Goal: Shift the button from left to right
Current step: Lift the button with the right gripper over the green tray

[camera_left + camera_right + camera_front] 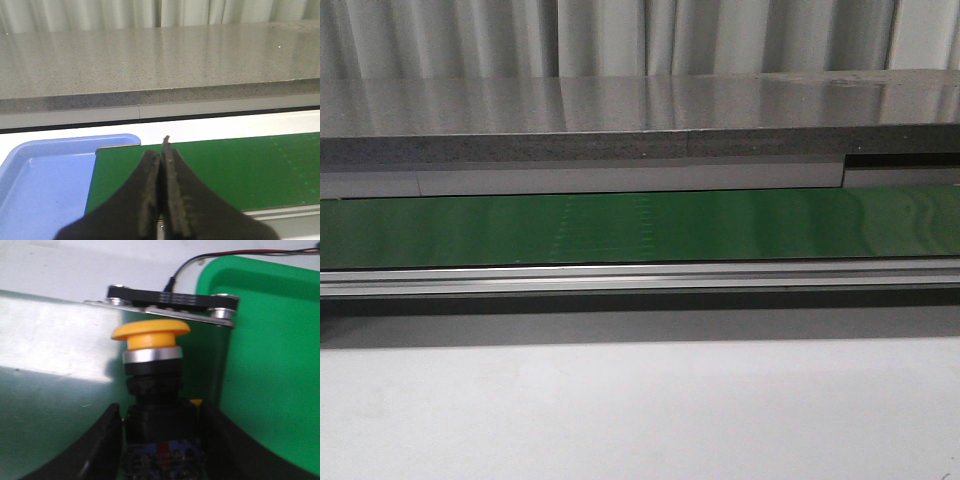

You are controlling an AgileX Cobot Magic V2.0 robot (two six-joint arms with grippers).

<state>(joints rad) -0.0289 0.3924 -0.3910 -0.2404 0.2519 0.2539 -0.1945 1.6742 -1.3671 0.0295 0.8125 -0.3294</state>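
Observation:
The button (150, 332) shows only in the right wrist view, with a yellow-orange mushroom cap, a silver ring and a black body with blue and red marks. My right gripper (161, 411) is shut on its black body, one finger on each side. It holds the button over the shiny green belt (55, 405), close to the belt's end and beside the green tray (270, 365). My left gripper (161, 154) is shut and empty over the belt's other end (225, 170). Neither gripper nor the button shows in the front view.
A light blue tray (45, 185) lies past the belt's left end. A black plate (170, 299) with bolts and a cable caps the belt's right end. The belt (640, 228) has a metal rail in front and a grey stone counter (620, 105) behind.

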